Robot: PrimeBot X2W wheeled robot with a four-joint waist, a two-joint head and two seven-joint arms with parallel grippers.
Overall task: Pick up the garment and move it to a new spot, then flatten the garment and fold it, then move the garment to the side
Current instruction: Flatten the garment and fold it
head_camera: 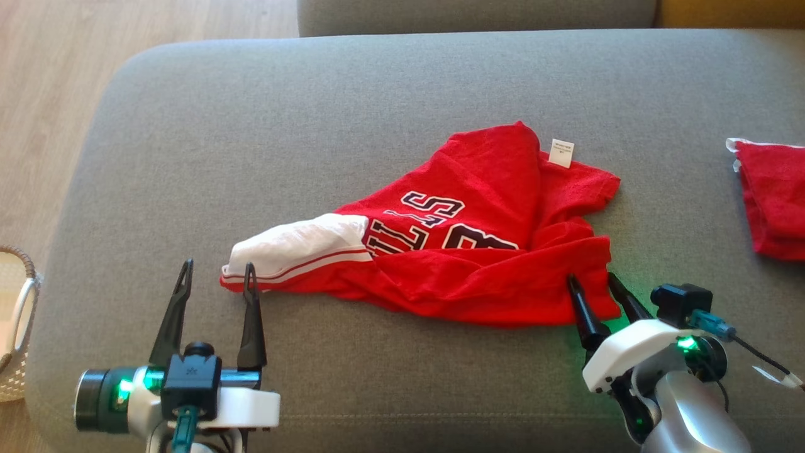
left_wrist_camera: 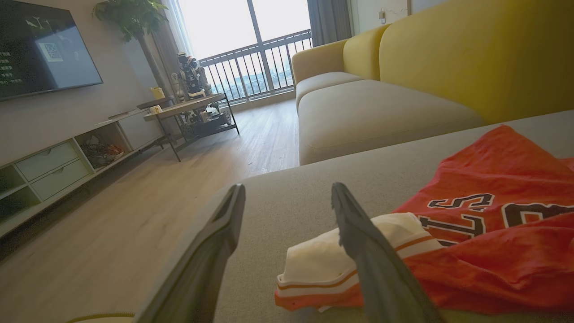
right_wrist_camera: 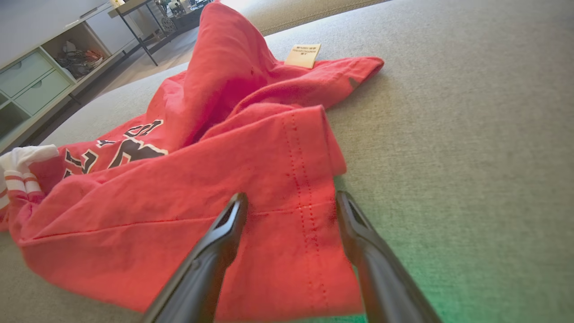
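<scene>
Head view says most of it: the garment, a red tee with dark lettering, is dumped in a crumpled wedge a bit right of the grey cushion's middle, toward the cushion's front edge. It's not flattened or folded, so plenty of the task is judged to be left. Its long axis is laid pretty much along that front edge. The white sleeve is at the end nearer the cushion's left side and the red hem corner at the end nearer the right side. The care label is flipped out toward the cushion's back.

What matters for the next move is that each end of that axis is covered by one arm. The left gripper is parked at the sleeve end, fingers spread wide with nothing between them. Only its inner finger is lined up with the cuff, so the cloth is found off to that gripper's right. The right gripper is also spread apart, not clamped, with its fingers straddling the hem corner, so it's judged the nearer to a grab. Whether its tips are touching cloth can't be told.

Further out, a second red cloth is left by the cushion's right edge, well apart, and a woven basket is spotted off its left edge.
</scene>
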